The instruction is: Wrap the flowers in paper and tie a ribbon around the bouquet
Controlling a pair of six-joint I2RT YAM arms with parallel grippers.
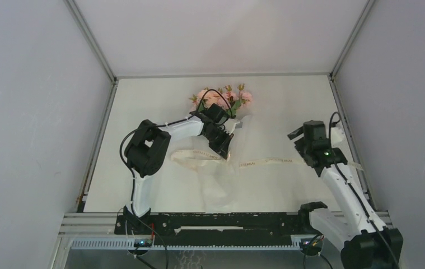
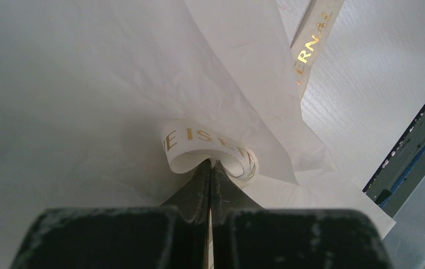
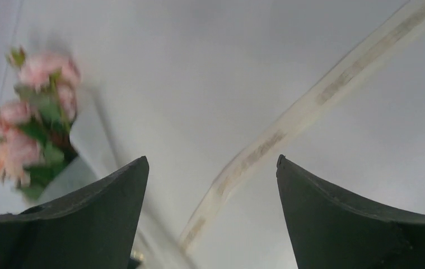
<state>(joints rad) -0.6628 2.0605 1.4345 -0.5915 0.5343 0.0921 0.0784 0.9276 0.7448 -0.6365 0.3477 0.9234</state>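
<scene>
- Cream ribbon (image 2: pixel 210 148) is your weak spot. Your left gripper (image 2: pixel 210 168) has its fingers pressed tight on one small loop of it, right over the creased paper (image 2: pixel 87 101). Pull sideways and the soft band could slip out of the pinch.
- That thin paper sits just under the pinch, so dragging across it could tear it or loosen the wrap around the flowers (image 1: pixel 203 96), which lie at the far middle of the table (image 1: pixel 311 112).
- Your right gripper (image 3: pixel 211 162) hangs with fingers spread wide and holds nothing. The ribbon's free tail lies flat on the table below it, well apart from the flowers. Come down off-line and you may close on bare table.
- Tug that tail hard and the flowers may shift.
</scene>
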